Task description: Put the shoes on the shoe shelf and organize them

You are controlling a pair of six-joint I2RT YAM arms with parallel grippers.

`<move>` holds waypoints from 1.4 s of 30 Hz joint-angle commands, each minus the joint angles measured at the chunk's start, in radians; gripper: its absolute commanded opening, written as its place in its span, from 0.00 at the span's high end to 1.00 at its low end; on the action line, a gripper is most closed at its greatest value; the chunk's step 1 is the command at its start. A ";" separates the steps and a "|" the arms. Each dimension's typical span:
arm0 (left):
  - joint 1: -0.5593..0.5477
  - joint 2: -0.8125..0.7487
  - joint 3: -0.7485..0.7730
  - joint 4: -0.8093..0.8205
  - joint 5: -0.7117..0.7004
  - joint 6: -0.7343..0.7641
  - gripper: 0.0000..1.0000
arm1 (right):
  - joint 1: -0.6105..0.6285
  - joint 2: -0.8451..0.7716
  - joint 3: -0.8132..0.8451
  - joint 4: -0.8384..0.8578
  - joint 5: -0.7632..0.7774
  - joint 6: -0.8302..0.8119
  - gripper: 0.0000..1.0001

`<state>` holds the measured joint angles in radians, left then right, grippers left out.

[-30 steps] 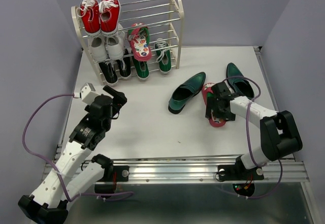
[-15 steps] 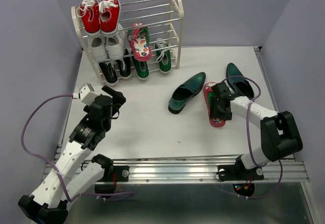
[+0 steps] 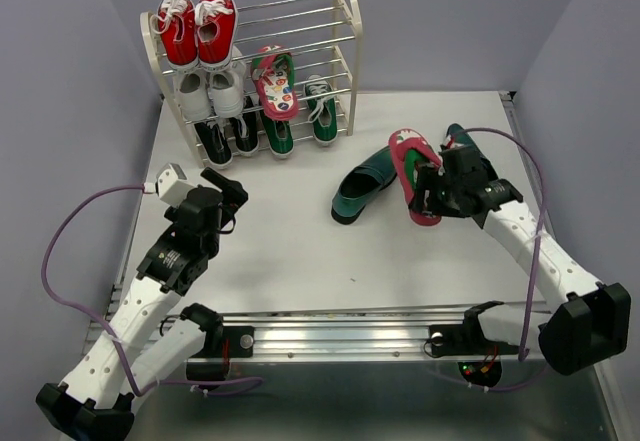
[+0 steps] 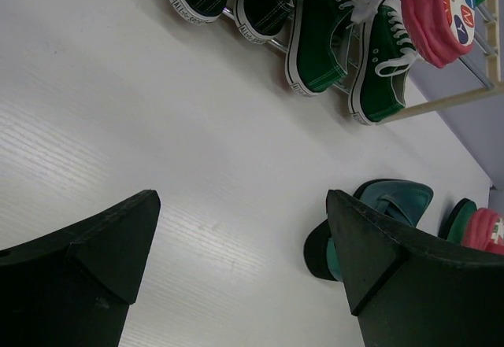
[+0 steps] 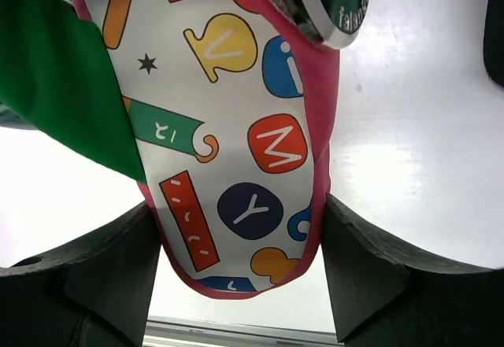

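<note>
Lifted off the table [image 3: 290,251] since a second ago, the red-pink flip-flop [image 5: 236,166] sits pinched across its rounded end between the right gripper's [image 5: 236,272] fingers [image 5: 87,276], jaws partly closed on its edges, patterned insole facing the wrist camera. It hangs over the toe of one dark green loafer [image 3: 362,186]; the second loafer [image 3: 456,136] lies just behind the gripper. The left gripper [image 4: 240,284] hovers wide open and empty over the table. On the shoe shelf [image 3: 347,31], well apart, the other flip-flop [image 3: 277,83] rests on the middle tier above the green sneakers [image 3: 280,133].
</note>
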<state>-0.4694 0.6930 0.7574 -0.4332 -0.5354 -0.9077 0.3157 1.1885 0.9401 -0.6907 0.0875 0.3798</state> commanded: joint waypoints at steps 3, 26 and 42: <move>0.002 -0.007 0.019 0.037 -0.032 0.027 0.01 | 0.009 -0.015 0.202 0.011 -0.106 -0.059 0.93; 0.005 -0.013 0.037 0.011 -0.049 0.043 0.01 | 0.258 0.542 0.918 0.111 0.166 -0.012 0.99; 0.006 -0.026 0.040 0.025 -0.054 0.046 0.01 | 0.258 0.269 0.752 0.255 0.086 -0.102 0.99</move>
<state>-0.4690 0.6754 0.7578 -0.4244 -0.5587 -0.8814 0.5747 1.5093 1.6855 -0.6106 0.1989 0.3042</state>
